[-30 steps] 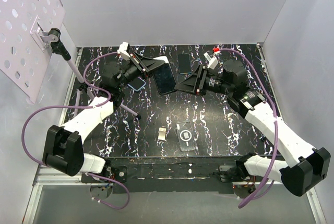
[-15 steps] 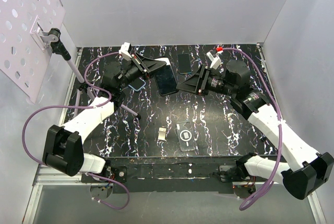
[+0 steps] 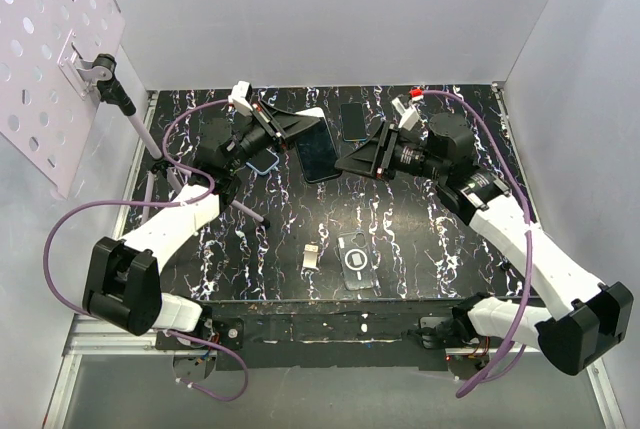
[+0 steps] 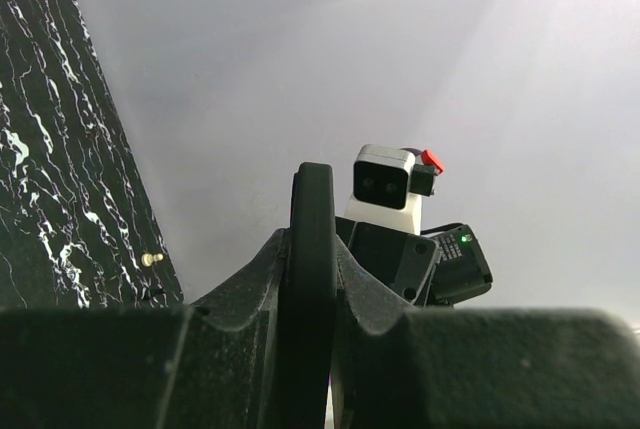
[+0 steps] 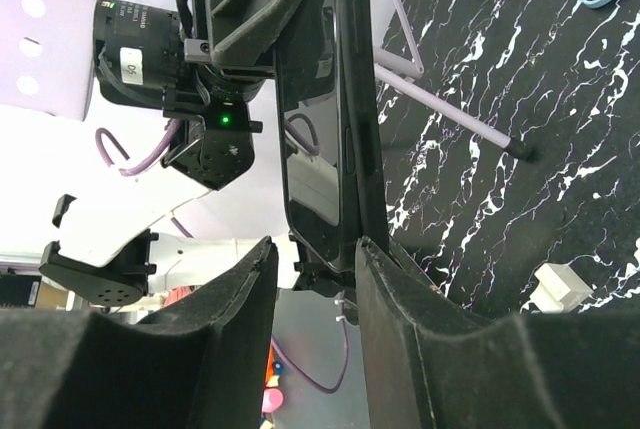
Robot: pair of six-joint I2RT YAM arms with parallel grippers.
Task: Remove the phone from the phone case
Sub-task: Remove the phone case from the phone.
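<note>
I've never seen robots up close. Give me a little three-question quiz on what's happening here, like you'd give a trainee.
1. True or false: the phone between the two arms lies flat on the table.
2. Which of these lies on the table in front of the arms' bases? A. a clear phone case with a ring on it; B. a coffee mug; C. a screwdriver.
3. Fill the gap: the left claw is ___ on the phone.

Key
1. False. It is held up in the air, seen at a slant in the right wrist view.
2. A.
3. shut.
</note>
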